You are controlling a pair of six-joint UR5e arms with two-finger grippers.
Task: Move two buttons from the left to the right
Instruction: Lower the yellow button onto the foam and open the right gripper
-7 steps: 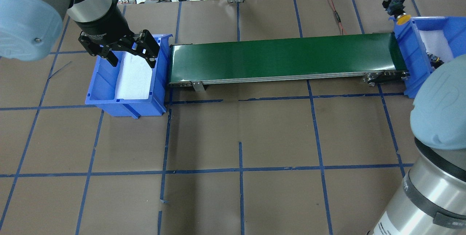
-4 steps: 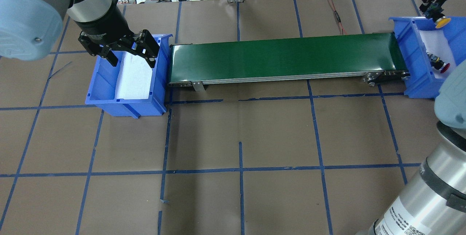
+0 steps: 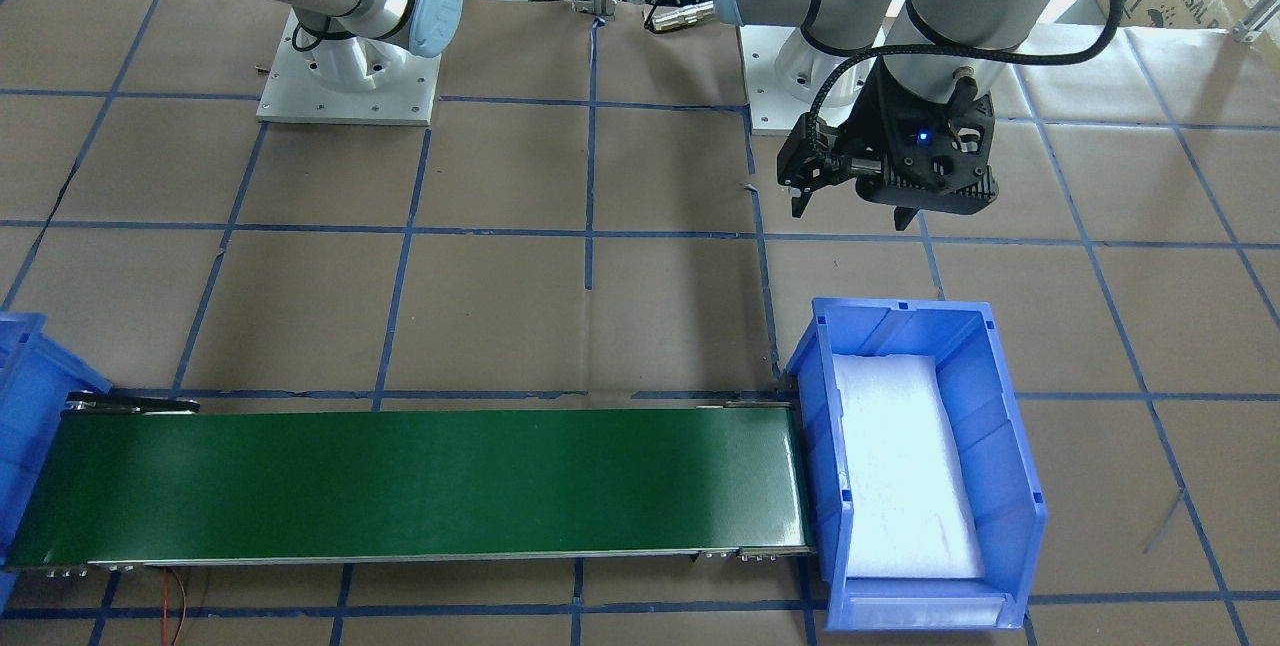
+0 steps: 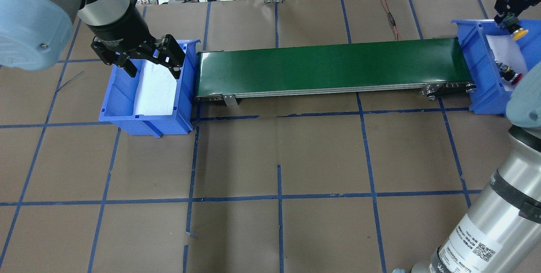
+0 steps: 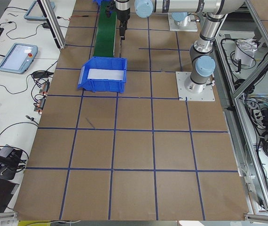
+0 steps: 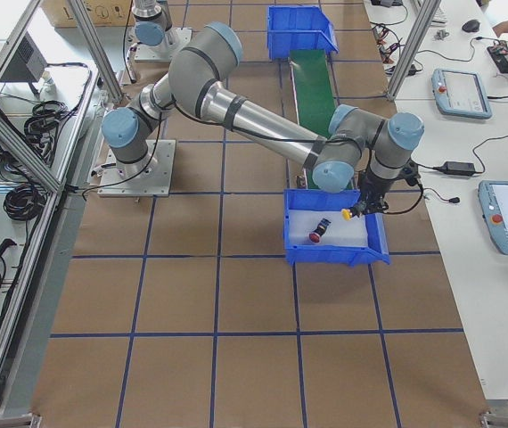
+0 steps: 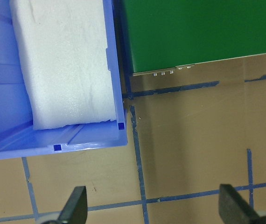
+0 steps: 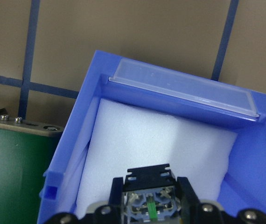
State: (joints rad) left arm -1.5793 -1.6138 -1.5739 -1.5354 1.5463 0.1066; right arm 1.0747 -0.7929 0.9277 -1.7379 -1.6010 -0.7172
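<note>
My right gripper is shut on the yellow button and holds it over the far end of the right blue bin. The right wrist view shows the button's grey contact block between the fingers, above the bin's white foam. The red button lies on the foam in that bin; it also shows in the exterior right view. My left gripper is open and empty above the table beside the left blue bin, which holds only white foam.
A green conveyor belt runs between the two bins. The left wrist view shows the left bin's corner and the belt's end below the open fingers. Cables lie along the table's far edge.
My right gripper has carried the yellow button to the right, from over the belt's end to over the right bin. The right elbow shifted, uncovering the red button. The left arm has not moved.
</note>
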